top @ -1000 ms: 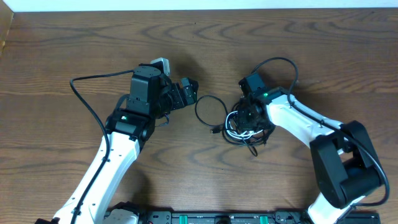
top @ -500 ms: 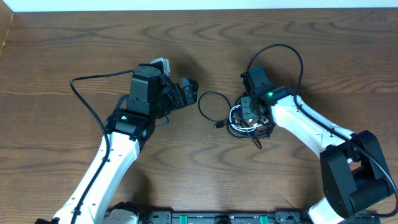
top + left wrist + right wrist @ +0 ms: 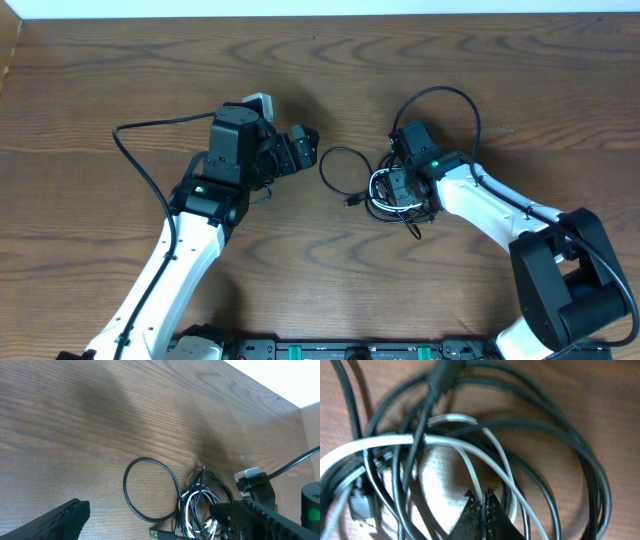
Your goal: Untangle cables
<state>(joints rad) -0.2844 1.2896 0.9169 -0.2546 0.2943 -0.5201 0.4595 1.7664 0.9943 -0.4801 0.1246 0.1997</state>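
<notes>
Step in hand: opening the knot. Right gripper (image 3: 482,502) tips are pressed together at a white strand; a hold is unconfirmed. Cables (image 3: 392,195) lie bunched mid-table (image 3: 100,80). Left gripper (image 3: 308,150) is spread wide beside the black loop (image 3: 125,487). Next move, probably: draw one strand clear.

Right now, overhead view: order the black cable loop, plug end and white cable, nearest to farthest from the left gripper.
1. black cable loop, just beside the left gripper
2. plug end, below the loop
3. white cable, farthest to the right
</notes>
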